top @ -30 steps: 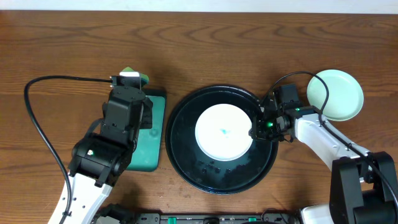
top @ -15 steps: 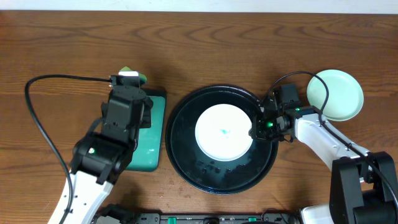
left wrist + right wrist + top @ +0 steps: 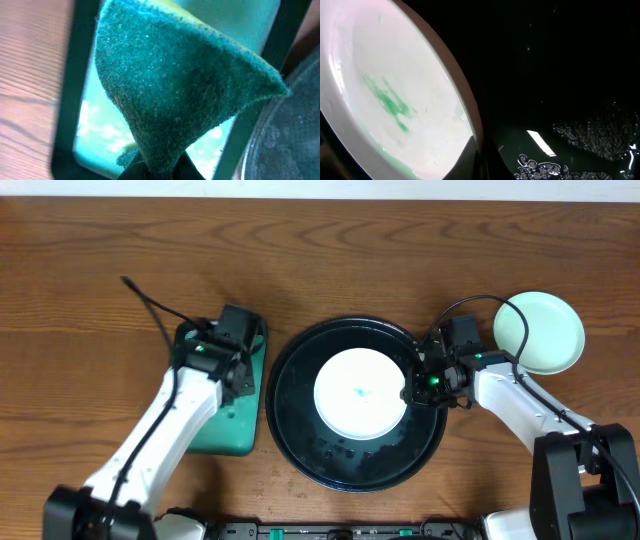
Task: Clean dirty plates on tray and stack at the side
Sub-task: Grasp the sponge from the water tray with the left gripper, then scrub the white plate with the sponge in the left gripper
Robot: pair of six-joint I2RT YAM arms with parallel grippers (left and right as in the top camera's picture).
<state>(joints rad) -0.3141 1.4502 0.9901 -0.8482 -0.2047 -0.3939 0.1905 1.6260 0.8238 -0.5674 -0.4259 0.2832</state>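
Observation:
A white plate (image 3: 358, 392) with a teal smear at its centre lies in the round black tray (image 3: 300, 430). My right gripper (image 3: 414, 386) is shut on the plate's right rim; the right wrist view shows the plate (image 3: 395, 100) and my fingers (image 3: 482, 157) pinching its edge over the wet tray (image 3: 570, 75). A mint green plate (image 3: 540, 332) sits on the table to the right of the tray. My left gripper (image 3: 232, 365) is shut on a green sponge (image 3: 175, 85) above the teal rectangular tray (image 3: 235, 420).
The teal rectangular tray (image 3: 100, 125) holds some liquid and lies just left of the black tray's rim (image 3: 280, 140). A black cable (image 3: 150, 305) loops over the table at the left. The wooden table (image 3: 320, 250) extends behind both trays.
My left arm has swung and turned, bringing the gripper with the sponge lower over the teal tray's top right. The right gripper and white plate have not moved.

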